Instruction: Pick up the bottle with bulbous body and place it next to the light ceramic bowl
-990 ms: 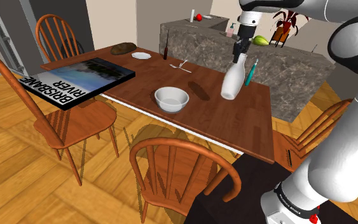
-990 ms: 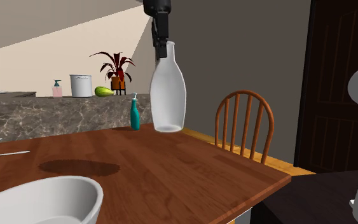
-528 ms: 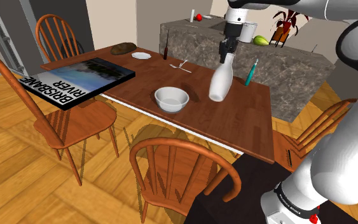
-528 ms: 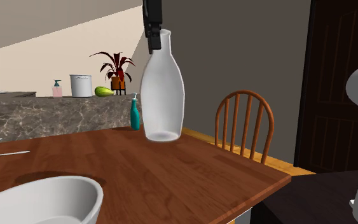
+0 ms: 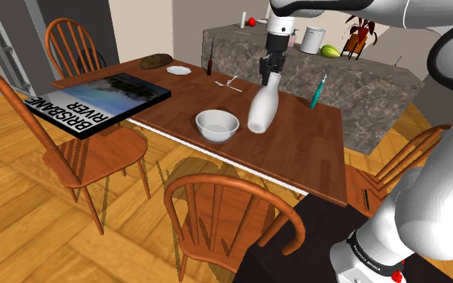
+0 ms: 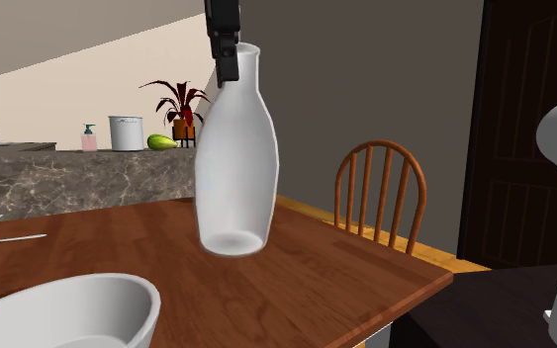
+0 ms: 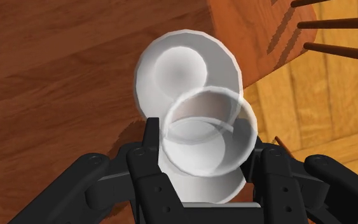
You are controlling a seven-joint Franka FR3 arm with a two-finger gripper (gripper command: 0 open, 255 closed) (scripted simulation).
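Arm (image 5: 438, 185) is reaching out over bench (image 5: 313, 153), tool (image 5: 269, 67) pointing down and clamping the neck of the white bottle (image 5: 262, 108). Bottle is hanging tilted, just beside the white bowl (image 5: 217, 125), apart from it. Teal bottle (image 5: 319, 91) is standing well beyond the bowl, fork (image 5: 231, 83) lying behind the bowl, big book (image 5: 96, 100) overhanging the bench edge well apart from the bowl. Cnt: 1 bowl, at least 3 bottles, 1 fork, 4 chairs.
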